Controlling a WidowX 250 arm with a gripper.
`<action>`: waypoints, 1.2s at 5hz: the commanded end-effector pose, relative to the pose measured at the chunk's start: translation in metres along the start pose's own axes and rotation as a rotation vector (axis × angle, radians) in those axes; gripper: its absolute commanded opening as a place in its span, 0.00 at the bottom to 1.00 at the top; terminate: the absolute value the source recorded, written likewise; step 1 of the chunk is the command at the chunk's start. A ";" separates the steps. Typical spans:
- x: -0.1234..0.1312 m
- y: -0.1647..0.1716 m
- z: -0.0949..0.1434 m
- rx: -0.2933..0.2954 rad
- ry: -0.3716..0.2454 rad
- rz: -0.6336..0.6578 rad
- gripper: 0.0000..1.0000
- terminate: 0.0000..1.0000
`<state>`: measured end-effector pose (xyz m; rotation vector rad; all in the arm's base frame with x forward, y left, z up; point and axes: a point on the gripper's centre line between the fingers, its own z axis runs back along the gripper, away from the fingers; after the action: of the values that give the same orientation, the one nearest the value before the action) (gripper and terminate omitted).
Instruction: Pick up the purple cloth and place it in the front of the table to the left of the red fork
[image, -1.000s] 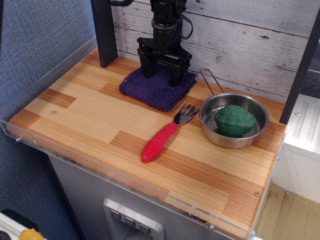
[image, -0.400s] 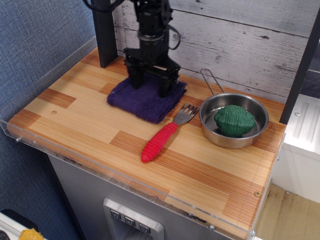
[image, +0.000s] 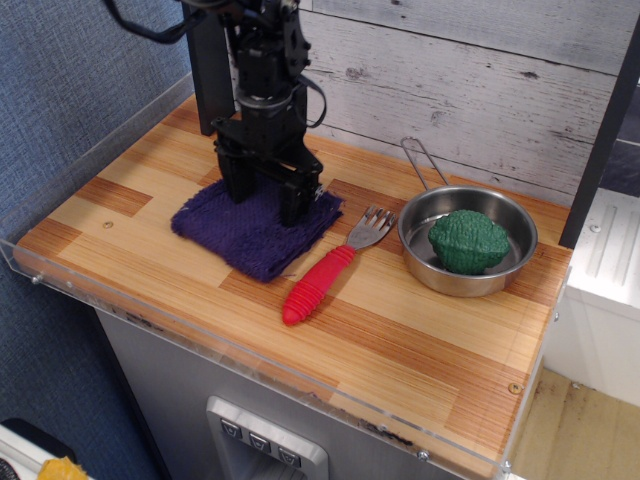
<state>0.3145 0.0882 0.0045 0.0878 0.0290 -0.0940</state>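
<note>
Toward the left-centre of the tabletop: purple cloth (image: 250, 228), flat on the wood, roughly square, one corner toward the front edge, fuzzy dark pile.
Gripper (image: 264, 197): black, pointing straight down, 2 fingers spread wide apart, both tips pressed onto the back half of the purple cloth; nothing lifted, fabric lying between the fingers rather than pinched.
Arm: black, rising from the gripper toward the back-left corner, cables looping at the top.
Red fork (image: 327, 268): flat on the wood just right of the cloth, ribbed handle toward the front edge, silver tines toward the back; handle touching or nearly touching the cloth's right corner, cannot tell which.
Table (image: 420, 350): light and darker brown planks, clear acrylic rim along the front and left edges, whitewashed board wall at the back edge.
Metal pan (image: 418, 255): round, shiny, near the right edge, thin wire handle toward the back; close beside the fork's tines.
Green object (image: 468, 240): bumpy, rounded, sitting inside the pan.
</note>
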 end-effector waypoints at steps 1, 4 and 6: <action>-0.070 -0.011 -0.009 -0.026 -0.003 0.039 1.00 0.00; -0.066 -0.005 0.002 -0.054 -0.098 0.134 1.00 0.00; -0.025 -0.010 0.060 -0.009 -0.234 0.073 1.00 0.00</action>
<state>0.2851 0.0737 0.0515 0.0496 -0.1519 -0.0264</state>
